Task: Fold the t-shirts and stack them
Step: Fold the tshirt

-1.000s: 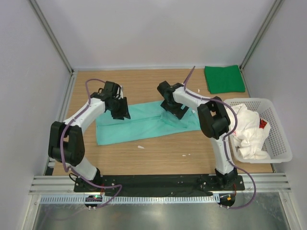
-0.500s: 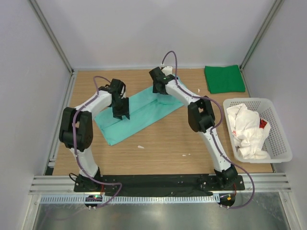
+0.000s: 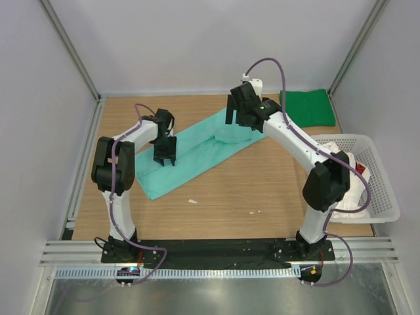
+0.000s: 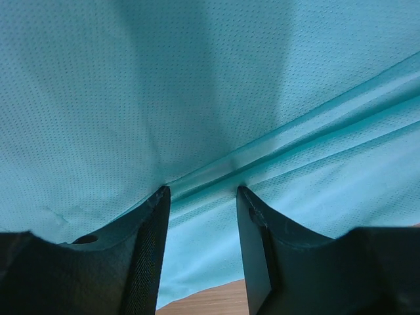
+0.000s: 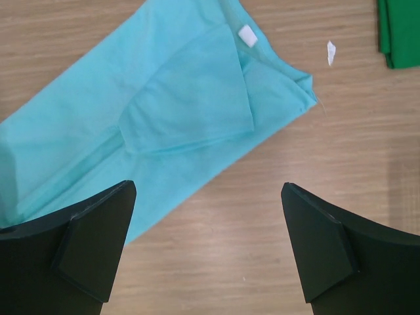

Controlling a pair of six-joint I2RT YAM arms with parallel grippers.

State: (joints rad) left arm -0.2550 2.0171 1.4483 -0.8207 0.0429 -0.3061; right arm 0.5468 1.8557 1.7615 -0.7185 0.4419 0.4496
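The mint-teal t-shirt (image 3: 197,154), folded into a long strip, has been swung from nearly crosswise to a diagonal on the table (image 3: 230,203) — collar end now toward the back right. The right gripper (image 3: 240,118) has been lifted off it and hangs above the collar end, jaws wide apart, nothing held. The left gripper (image 3: 164,159) is kept low on the near-left half, fingers partly apart, a fabric ridge between the tips — no pinch is seen. The strip is judged repositioned for a crosswise fold. The dark green t-shirt (image 3: 307,108) lies folded at the back right; the white t-shirt (image 3: 348,197) is left in the basket (image 3: 387,207).
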